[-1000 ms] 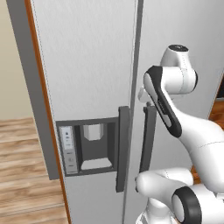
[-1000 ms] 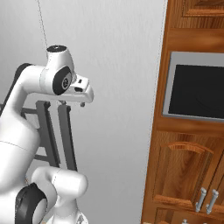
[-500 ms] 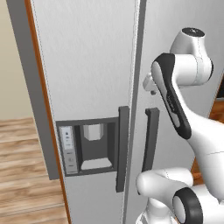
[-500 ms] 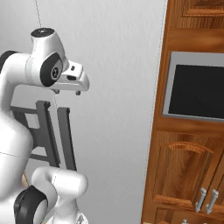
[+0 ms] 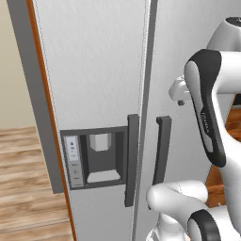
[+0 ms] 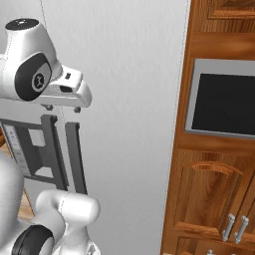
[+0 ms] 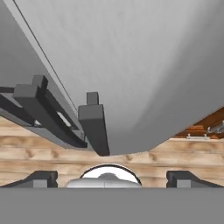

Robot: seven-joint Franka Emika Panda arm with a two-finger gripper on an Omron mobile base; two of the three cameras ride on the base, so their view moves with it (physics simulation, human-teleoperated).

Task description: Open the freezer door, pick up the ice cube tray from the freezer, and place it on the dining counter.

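— Where is the pincer (image 6: 62, 108) right now?

— Up in front of the fridge, above the two dark handles. From the right base view I see two small finger stubs under the white hand, set apart from each other. In the hand view the two dark fingertips (image 7: 40, 179) sit far out at either side of the bottom edge, so the jaws stand spread wide with nothing between them.

— And from the left side?

— The arm's own forearm covers most of the hand there; I only catch a pale lump of it against the plain silver door (image 5: 197, 61).

— Is the freezer door (image 5: 94, 84) open?

— No, it sits flush and closed. Its dark handle (image 5: 132, 160) runs beside the recessed dispenser panel (image 5: 96, 157), and the plain door's handle (image 5: 162, 150) stands just beside it across the seam.

— Can you see the ice tray?

— The closed door hides whatever the freezer holds.

— Anything else around?

— Wooden cabinets (image 6: 214, 199) to the right with a dark-screened built-in oven (image 6: 224, 102), cut off at the frame edge. Wood floor (image 5: 28, 188) to the left. The fridge top and bottom run out of frame.
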